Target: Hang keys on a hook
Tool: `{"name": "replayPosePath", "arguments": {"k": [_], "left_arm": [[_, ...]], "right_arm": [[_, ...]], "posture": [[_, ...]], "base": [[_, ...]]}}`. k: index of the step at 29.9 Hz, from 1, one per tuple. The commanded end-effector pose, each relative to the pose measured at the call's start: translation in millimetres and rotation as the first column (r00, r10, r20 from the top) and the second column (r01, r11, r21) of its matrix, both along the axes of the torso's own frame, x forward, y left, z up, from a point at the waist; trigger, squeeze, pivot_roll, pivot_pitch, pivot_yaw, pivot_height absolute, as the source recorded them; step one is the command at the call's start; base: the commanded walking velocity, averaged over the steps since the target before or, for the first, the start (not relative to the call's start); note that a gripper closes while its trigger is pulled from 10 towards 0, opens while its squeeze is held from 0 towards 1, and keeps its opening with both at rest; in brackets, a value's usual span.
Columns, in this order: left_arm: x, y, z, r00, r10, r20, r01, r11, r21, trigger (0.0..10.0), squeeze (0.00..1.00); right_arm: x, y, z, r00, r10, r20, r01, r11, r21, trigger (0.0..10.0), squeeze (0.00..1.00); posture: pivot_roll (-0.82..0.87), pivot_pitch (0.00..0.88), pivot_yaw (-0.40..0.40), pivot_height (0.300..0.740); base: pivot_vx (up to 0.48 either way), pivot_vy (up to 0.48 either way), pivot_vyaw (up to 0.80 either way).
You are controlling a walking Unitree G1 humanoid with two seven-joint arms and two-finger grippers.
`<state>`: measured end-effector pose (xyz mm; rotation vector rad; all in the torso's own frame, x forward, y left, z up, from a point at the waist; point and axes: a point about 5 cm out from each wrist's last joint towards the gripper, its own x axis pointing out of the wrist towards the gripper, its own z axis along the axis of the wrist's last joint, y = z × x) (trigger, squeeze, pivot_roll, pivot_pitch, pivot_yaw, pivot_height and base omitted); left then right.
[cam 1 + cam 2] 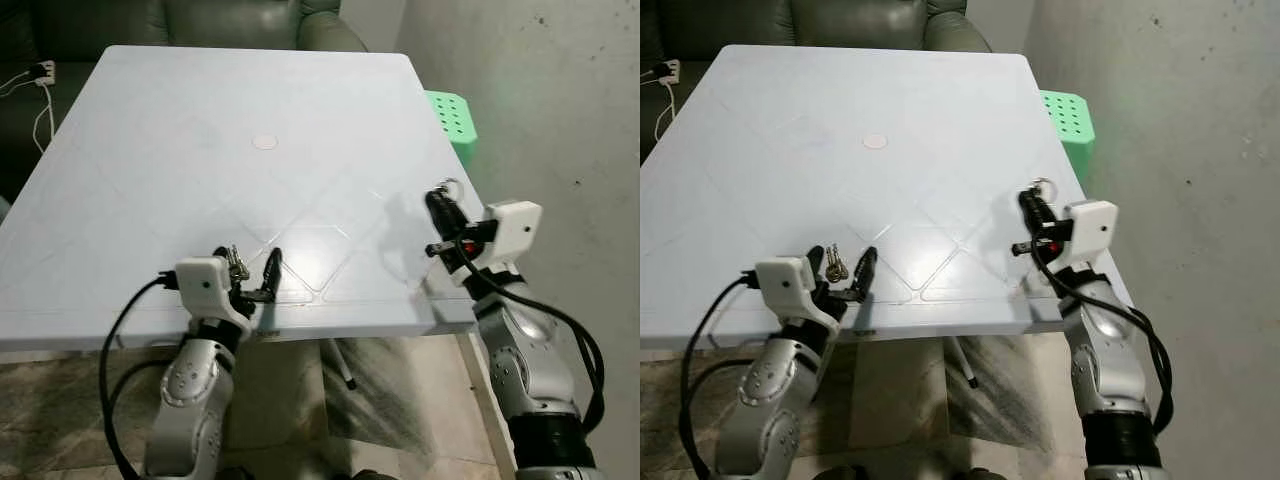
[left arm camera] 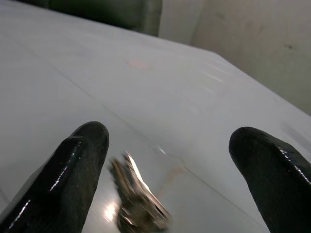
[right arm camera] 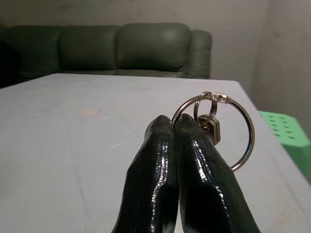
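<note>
We are looking down on a pale blue table point(image 1: 200, 170) set against a grey wall, with a dark green sofa point(image 3: 121, 46) behind its far edge.

A small bunch of keys point(image 1: 834, 264) lies flat on the table near the front edge, on our left side. Our left gripper point(image 1: 255, 275) sits low over that edge with its two black fingers point(image 2: 73, 170) spread wide. The keys lie between them, close to one finger, and nothing is gripped.

Our right gripper point(image 3: 176, 124) is raised above the table's right front corner, forearm rising from below the edge and fingers pointing towards the sofa. Its fingers are pressed tightly together on a metal key ring point(image 3: 228, 128), a large silver loop carrying a smaller ring and a clasp. The loop stands out past the fingertips, clear of the table.

Farther off, a small round pinkish mark point(image 1: 264, 142) sits near the middle of the tabletop. A green plastic stool point(image 1: 452, 118) with a perforated seat stands beside the table's right edge. A white power strip point(image 1: 42, 72) with its cable lies by the sofa at the far left.
</note>
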<state>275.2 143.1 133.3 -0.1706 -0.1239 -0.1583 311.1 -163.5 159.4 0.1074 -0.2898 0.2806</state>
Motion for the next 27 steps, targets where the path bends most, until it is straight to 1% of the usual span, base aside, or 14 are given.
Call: {"name": "replayPosePath", "arguments": {"k": [1,2,3,5,7,9,11,12,14,16,17,18,19,27], "left_arm": [[2.0,2.0,3.3,1.0,0.003,0.02,-0.003,1.0,-0.001,10.0,0.0],[2.4,2.7,4.2,1.0,0.004,0.028,-0.005,1.0,0.004,10.0,0.0],[2.6,2.2,4.8,1.0,-0.002,0.028,0.002,1.0,-0.004,10.0,0.0],[2.4,1.9,4.5,1.0,-0.003,0.028,0.003,1.0,-0.005,10.0,0.0],[1.6,-0.8,1.8,0.999,-0.012,0.03,0.012,1.0,-0.005,10.0,0.0],[-0.1,-3.7,-2.7,0.999,-0.016,0.034,0.016,1.0,0.001,10.0,0.0],[-1.0,-4.7,-6.4,1.0,-0.017,0.02,0.017,1.0,0.0,10.0,0.0],[-1.2,-4.8,-8.8,1.0,-0.017,0.008,0.017,1.0,-0.004,10.0,0.0],[-2.6,-5.0,-8.2,1.0,-0.019,0.019,0.019,1.0,-0.016,10.0,0.0],[-3.8,-3.3,-10.1,1.0,-0.003,0.009,0.003,0.999,-0.033,10.0,0.0],[-3.8,-3.3,-10.1,1.0,-0.003,0.009,0.003,0.999,-0.033,10.0,0.0],[-4.0,-2.0,-10.4,1.0,0.001,0.014,-0.001,1.0,-0.013,10.0,0.0],[-3.8,-0.6,-10.5,1.0,0.01,0.019,-0.01,1.0,-0.021,10.0,0.0],[-1.0,2.3,-8.1,0.999,0.025,0.035,-0.024,1.0,-0.014,10.0,0.0]], "right_arm": [[-5.9,-6.4,3.9,0.998,-0.051,0.024,0.051,0.999,-0.005,10.0,0.0],[-7.1,-6.3,3.7,0.998,-0.054,0.025,0.054,0.999,-0.002,10.0,0.0],[-12.6,-5.4,1.1,0.997,-0.079,0.024,0.079,0.996,-0.028,10.0,0.0],[-13.8,-5.1,0.2,0.996,-0.083,0.025,0.084,0.996,-0.032,10.0,0.0],[-18.6,-3.4,-4.4,0.994,-0.104,0.02,0.105,0.993,-0.045,10.0,0.0],[-22.1,-4.4,-14.0,0.991,-0.134,-0.011,0.133,0.99,-0.053,10.0,0.0],[-23.6,-5.3,-17.7,0.99,-0.142,-0.028,0.14,0.989,-0.056,10.0,0.0],[-24.9,-5.6,-19.5,0.989,-0.144,-0.035,0.141,0.988,-0.065,10.0,0.0],[-26.7,-7.6,-20.3,0.985,-0.168,-0.044,0.166,0.985,-0.055,10.0,0.0],[-30.5,-7.9,-22.0,0.98,-0.19,-0.053,0.186,0.98,-0.067,10.0,0.0],[-30.5,-7.9,-22.0,0.98,-0.19,-0.053,0.186,0.98,-0.067,10.0,0.0],[-32.2,-7.5,-24.6,0.978,-0.198,-0.07,0.193,0.978,-0.075,10.0,0.0],[-33.5,-6.5,-26.3,0.978,-0.197,-0.075,0.191,0.979,-0.074,10.0,0.0],[-31.5,-4.5,-28.8,0.972,-0.213,-0.095,0.203,0.974,-0.104,10.0,0.0]], "posture": [[0.0,0.113,-0.103,0.74],[0.0,0.113,-0.103,0.74],[0.0,0.111,-0.1,0.74],[0.0,0.106,-0.095,0.74],[-0.01,0.098,-0.085,0.74],[-0.01,0.093,-0.08,0.74],[-0.01,0.086,-0.075,0.74],[-0.01,0.081,-0.072,0.74],[-0.01,0.079,-0.069,0.74],[-0.01,0.07,-0.065,0.74],[-0.01,0.07,-0.065,0.74],[-0.01,0.069,-0.064,0.74],[-0.01,0.066,-0.064,0.74],[-0.01,0.051,-0.061,0.74]], "base": [[0.0,0.0,0.0],[0.0,0.0,0.0],[0.0,0.0,0.0],[0.0,0.0,0.0],[0.0,0.0,0.0],[0.0,0.0,0.0],[0.0,0.0,0.0],[0.0,0.0,0.0],[0.0,0.0,0.0],[0.0,0.0,0.0],[0.0,0.0,0.0],[0.0,0.0,0.0],[0.0,0.0,0.0],[0.0,0.0,0.0]]}}
